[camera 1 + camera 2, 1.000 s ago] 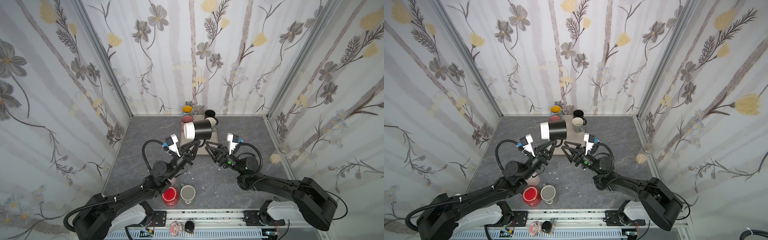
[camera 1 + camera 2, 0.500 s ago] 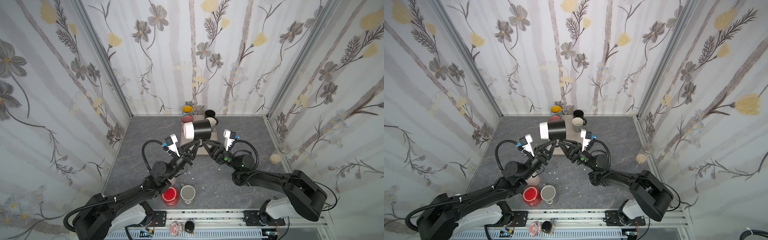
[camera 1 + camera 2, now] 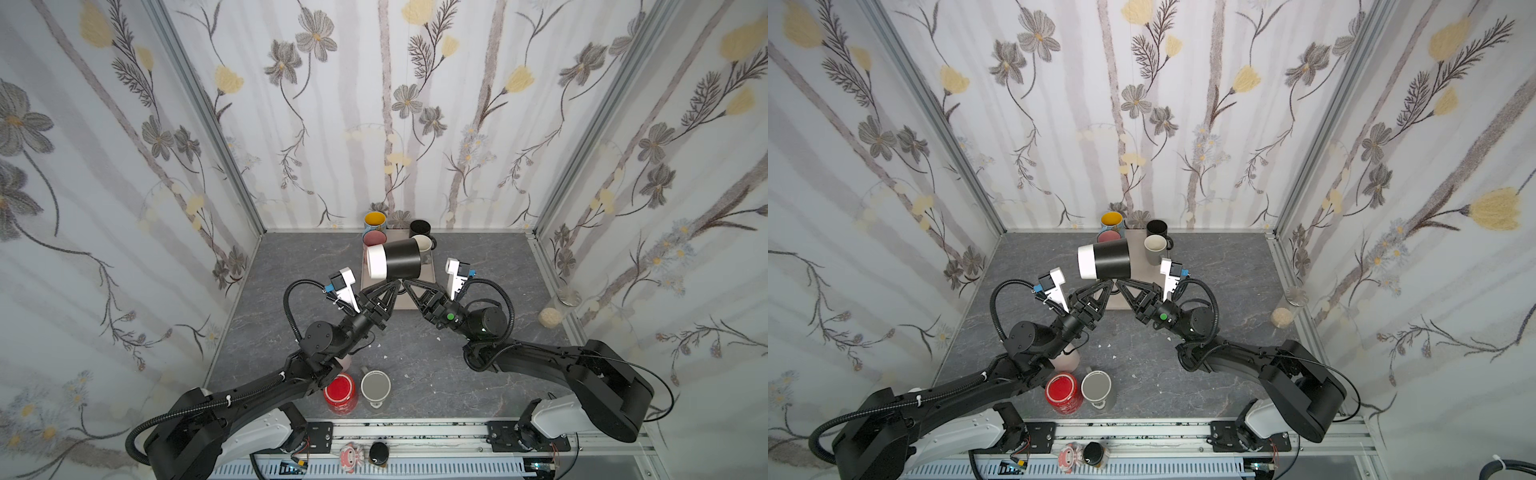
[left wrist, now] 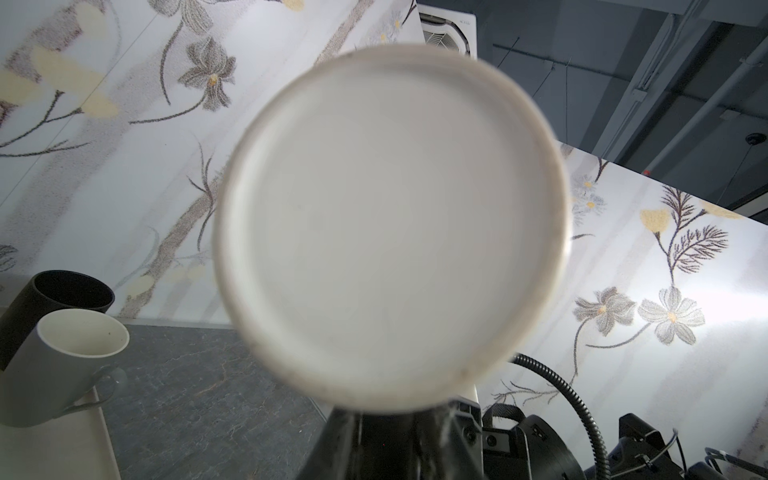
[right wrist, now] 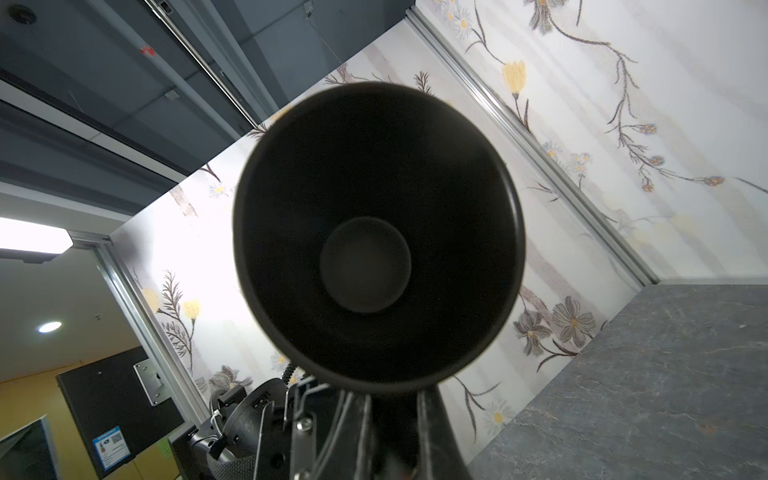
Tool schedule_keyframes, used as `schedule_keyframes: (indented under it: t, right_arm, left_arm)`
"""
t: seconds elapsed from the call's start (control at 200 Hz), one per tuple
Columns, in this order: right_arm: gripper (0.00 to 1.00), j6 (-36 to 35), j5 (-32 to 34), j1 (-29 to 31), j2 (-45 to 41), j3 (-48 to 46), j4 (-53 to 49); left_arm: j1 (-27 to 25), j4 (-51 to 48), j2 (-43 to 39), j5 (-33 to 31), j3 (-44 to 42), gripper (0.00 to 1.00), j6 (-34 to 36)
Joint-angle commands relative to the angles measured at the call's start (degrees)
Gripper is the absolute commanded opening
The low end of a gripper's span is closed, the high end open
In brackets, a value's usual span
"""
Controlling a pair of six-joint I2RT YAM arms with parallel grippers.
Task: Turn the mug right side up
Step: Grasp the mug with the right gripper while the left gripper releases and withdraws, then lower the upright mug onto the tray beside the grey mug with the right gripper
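Mugs, eight in all, share the grey bench point(image 3: 291, 266) with two robot arms in both top views. Four stand upright on or beside one beige tray point(image 3: 1140, 274) at the back wall: a yellow-lined mug point(image 3: 375, 220), an all-black mug point(image 3: 419, 228), a pink-lined mug point(image 3: 374, 238) and a cream-lined grey mug point(image 3: 422, 243). Three sit near the front edge: a red mug point(image 3: 340, 390), a plain grey mug point(image 3: 376, 386) and a pale pink mug point(image 3: 1069, 361), half hidden under the left arm. The eighth, the two-tone mug point(image 3: 401, 259), black with a white base, hangs on its side in the air over the tray, base to the left. The left gripper point(image 3: 395, 284) and right gripper point(image 3: 405, 282) meet beneath it; part of its black handle shows between them. Left wrist camera: the blurred white base fills the frame, and whether the left jaws are spread cannot be told. Right wrist camera: the dark mouth faces the lens, with the right jaws closed on the mug's handle, beneath its body.
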Motion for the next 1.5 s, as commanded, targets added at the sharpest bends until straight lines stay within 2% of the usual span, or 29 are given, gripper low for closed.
schedule_keyframes:
  t: [0.0, 0.05, 0.065, 0.08, 0.23, 0.3, 0.405, 0.539, 0.659, 0.754, 0.879, 1.014, 1.493]
  right_arm:
    - [0.00, -3.7, 4.3, -0.4, -3.2, -1.2, -5.1]
    - [0.00, -4.6, 5.8, -1.1, -4.9, -2.0, -7.8]
    - [0.00, -4.7, 6.1, -1.4, -5.5, -2.4, -8.6]
    - [0.00, -5.0, 6.6, -1.6, -6.1, -2.7, -9.2]
    - [0.00, -9.2, 9.6, -5.2, -12.5, -4.9, -20.9]
    - [0.00, -13.3, 11.2, -6.7, -15.1, -3.7, -31.2]
    - [0.00, -23.1, 15.8, -7.0, -16.1, 1.8, -49.6]
    - [0.00, -34.5, 22.7, -7.5, -10.5, 10.7, -67.5]
    - [0.00, -40.6, 28.0, -8.1, -0.8, 18.6, -76.6]
    - [0.00, -44.0, 28.7, -9.6, 7.4, 25.2, -82.3]
    - [0.00, -49.1, 31.1, -10.9, 16.8, 31.8, -85.3]
    - [0.00, -51.5, 32.7, -12.3, 22.5, 36.1, -85.7]
    - [0.00, -54.3, 33.7, -15.1, 28.6, 40.2, -85.7]
  left_arm:
    - [0.1, 0.3, -1.4, -3.5, -0.6, 0.79, -0.5]
    - [0.1, -0.4, -2.0, -4.5, -1.2, 0.90, -0.5]
    - [0.1, -0.6, -2.1, -4.8, -1.5, 0.97, -0.6]
    - [0.0, -0.9, -2.3, -5.1, -1.5, 1.00, -0.5]
    - [0.1, -3.2, -4.3, -7.6, -3.1, 1.00, 0.5]
    - [0.1, -5.2, -5.9, -9.4, -4.0, 1.00, 1.1]
    - [0.1, -10.9, -9.0, -13.3, -4.7, 1.00, 2.3]
    - [0.1, -18.0, -12.8, -16.7, -5.0, 1.00, 4.2]
    - [0.1, -20.4, -15.6, -18.1, -6.4, 1.00, 4.6]
    - [0.1, -22.0, -17.5, -18.5, -7.2, 1.00, 4.6]
    - [0.1, -24.2, -19.7, -19.1, -7.8, 1.00, 4.8]
    - [0.1, -25.4, -22.3, -19.2, -8.7, 1.00, 4.8]
    - [0.1, -27.9, -26.4, -20.4, -10.0, 1.00, 5.6]
